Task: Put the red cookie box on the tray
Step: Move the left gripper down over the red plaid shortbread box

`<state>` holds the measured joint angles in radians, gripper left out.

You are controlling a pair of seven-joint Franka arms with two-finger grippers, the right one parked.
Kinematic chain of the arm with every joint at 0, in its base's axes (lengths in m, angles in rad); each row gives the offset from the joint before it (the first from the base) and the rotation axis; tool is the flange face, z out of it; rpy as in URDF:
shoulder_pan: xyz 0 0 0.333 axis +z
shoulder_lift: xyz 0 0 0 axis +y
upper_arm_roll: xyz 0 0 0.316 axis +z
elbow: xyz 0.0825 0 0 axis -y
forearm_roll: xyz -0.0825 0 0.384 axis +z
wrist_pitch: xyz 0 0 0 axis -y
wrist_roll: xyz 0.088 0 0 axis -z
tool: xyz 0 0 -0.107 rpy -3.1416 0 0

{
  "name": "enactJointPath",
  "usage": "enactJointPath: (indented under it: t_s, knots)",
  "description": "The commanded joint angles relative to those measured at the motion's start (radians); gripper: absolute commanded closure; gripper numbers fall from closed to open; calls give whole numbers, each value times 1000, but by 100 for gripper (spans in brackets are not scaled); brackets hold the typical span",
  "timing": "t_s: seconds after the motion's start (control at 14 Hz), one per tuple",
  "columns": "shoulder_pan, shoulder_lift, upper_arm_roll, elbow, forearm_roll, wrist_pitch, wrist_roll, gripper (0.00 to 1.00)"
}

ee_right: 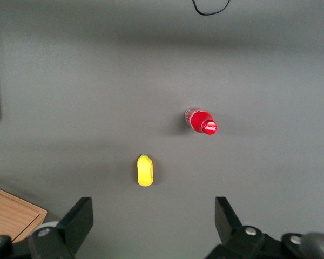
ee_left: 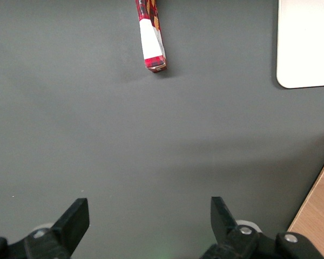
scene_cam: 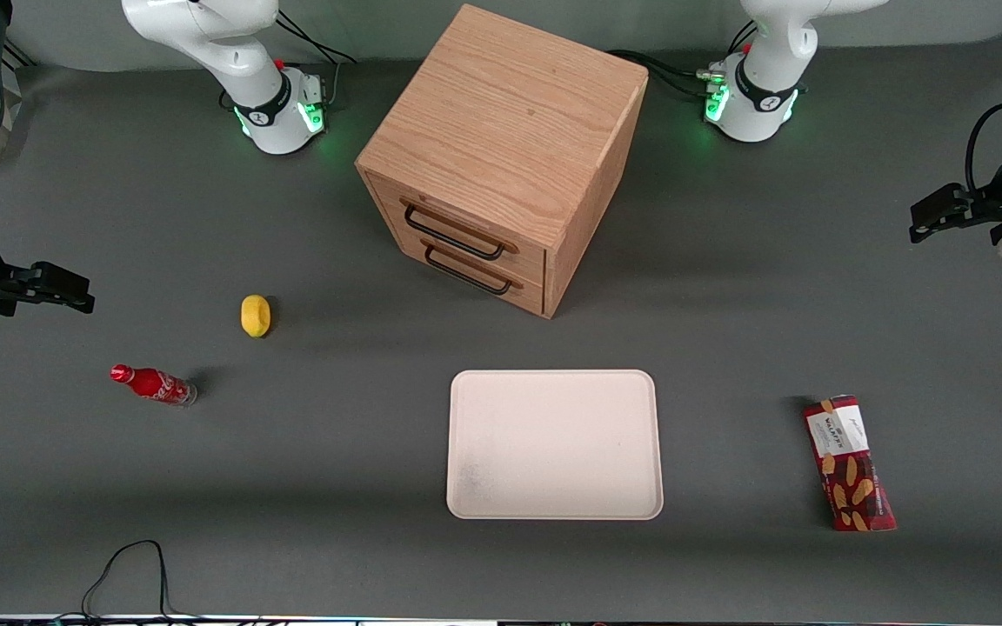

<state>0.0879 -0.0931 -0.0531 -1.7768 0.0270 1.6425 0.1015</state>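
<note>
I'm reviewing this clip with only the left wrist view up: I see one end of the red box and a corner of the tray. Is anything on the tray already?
Observer: No. In the front view the tray is bare; the red cookie box lies flat on the table beside it, toward the working arm's end.
Operator: Where's the gripper relative to the box?
Observer: The gripper is open, up off the table, and farther from the front camera than the box, holding nothing.
Operator: Anything else out there?
Observer: A wooden drawer cabinet stands farther from the front camera than the tray; a small cola bottle and a yellow object lie toward the parked arm's end.
</note>
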Motion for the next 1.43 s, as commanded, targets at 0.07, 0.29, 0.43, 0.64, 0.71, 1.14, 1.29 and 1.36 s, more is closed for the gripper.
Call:
enactJointPath:
  t_s: [0.07,0.29,0.43,0.64,0.71,1.14,1.29,1.36]
  knots:
    - [10,-22,-13,-24,16,11,-11,0]
    - [6,19,-11,-21,16,42,6,0]
    - [-4,61,-7,-13,13,62,14,0]
    - [-36,256,4,181,4,80,-19,0]
    - [-54,336,25,256,5,82,-46,0]
    - [-103,740,131,568,-5,238,-49,0]
    - [-105,805,134,567,-6,340,-65,0]
    - [-106,838,134,564,-7,377,-65,0]
